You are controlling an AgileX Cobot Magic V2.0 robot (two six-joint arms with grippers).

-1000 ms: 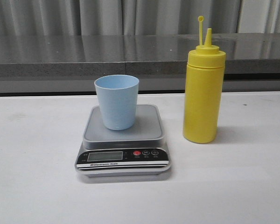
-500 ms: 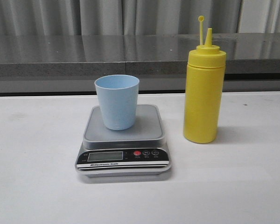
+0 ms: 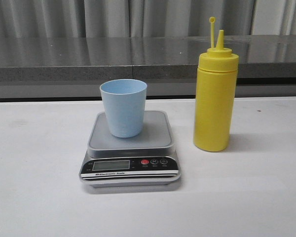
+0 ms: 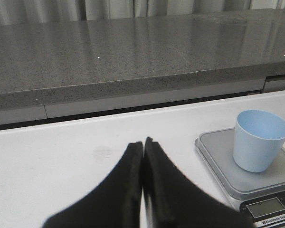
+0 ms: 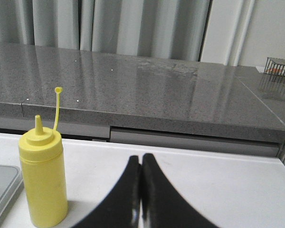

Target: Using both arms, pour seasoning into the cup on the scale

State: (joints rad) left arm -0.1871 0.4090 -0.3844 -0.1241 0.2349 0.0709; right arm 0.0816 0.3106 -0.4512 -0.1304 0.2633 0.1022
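Evidently nothing is yet begun. Left gripper and right gripper each show fingers pressed together, holding nothing, apart from the objects. Outward, the cup stands upright on the scale; the seasoning stands just beside it on the table, untouched. Grasping, tilting and pouring all remain.
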